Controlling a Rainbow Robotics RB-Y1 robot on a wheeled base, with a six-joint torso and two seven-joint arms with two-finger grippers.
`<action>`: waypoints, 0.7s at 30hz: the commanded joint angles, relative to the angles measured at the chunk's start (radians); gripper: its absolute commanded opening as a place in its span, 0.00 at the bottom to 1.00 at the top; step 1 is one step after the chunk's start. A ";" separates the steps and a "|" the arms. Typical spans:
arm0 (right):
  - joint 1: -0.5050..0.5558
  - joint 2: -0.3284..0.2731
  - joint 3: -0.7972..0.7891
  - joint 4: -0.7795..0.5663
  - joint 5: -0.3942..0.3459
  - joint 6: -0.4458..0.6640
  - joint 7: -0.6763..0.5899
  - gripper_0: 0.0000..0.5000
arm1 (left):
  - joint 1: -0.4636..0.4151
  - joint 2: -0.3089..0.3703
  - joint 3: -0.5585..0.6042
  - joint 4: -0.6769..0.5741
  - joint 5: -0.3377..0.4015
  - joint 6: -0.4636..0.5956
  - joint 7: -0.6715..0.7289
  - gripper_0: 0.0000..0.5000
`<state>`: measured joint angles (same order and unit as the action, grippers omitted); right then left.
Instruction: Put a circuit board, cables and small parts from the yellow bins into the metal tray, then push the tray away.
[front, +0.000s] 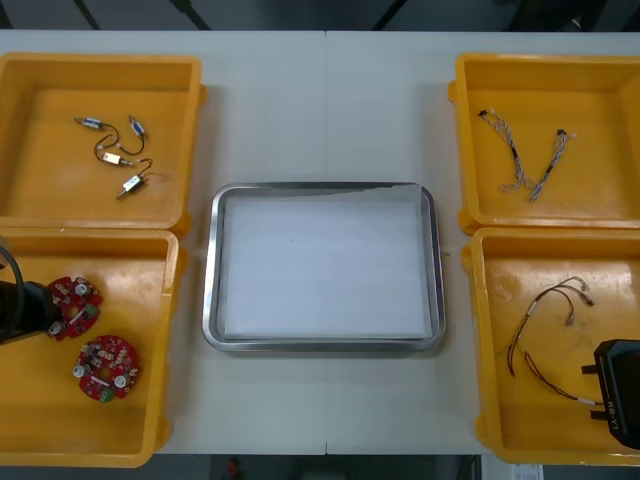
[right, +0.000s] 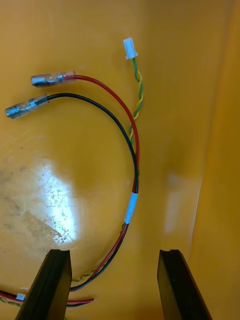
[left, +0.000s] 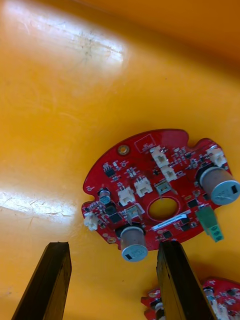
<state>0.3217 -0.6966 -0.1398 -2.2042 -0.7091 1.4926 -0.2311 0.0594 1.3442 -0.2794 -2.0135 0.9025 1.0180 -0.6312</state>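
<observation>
Two round red circuit boards lie in the near left yellow bin (front: 150, 300): one (front: 75, 305) close to my left gripper (front: 42, 308), the other (front: 105, 367) nearer the table's front. In the left wrist view my left gripper (left: 112, 282) is open above the bin floor, and the first circuit board (left: 157, 197) lies just past its fingertips, close to one finger (left: 180, 280). My right gripper (front: 612, 388) hovers in the near right bin, open (right: 114, 285), over a red and black cable (right: 134, 150) that runs between its fingers. The metal tray (front: 212, 300), white inside, sits in the middle.
The far left bin (front: 195, 120) holds several small metal parts (front: 120, 155). Twisted blue and white cables (front: 530, 160) lie in the far right bin (front: 462, 130). A thin yellow-green twisted wire (right: 137, 95) with a white plug lies beside the red cable.
</observation>
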 joint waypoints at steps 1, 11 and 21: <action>0.028 0.022 0.036 0.006 0.027 -0.006 0.035 1.00 | 0.002 -0.003 -0.027 -0.022 -0.023 -0.001 0.039 1.00; 0.027 0.029 0.089 0.077 0.079 -0.100 0.046 1.00 | -0.006 -0.008 -0.063 -0.014 -0.051 -0.035 0.077 1.00; 0.019 0.039 0.132 0.110 0.123 -0.135 0.047 1.00 | -0.024 -0.033 -0.064 -0.013 -0.050 -0.035 0.117 1.00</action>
<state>0.3224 -0.6783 -0.0358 -2.0972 -0.6064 1.3606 -0.2159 0.0581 1.3312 -0.3333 -2.0135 0.8584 0.9918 -0.6065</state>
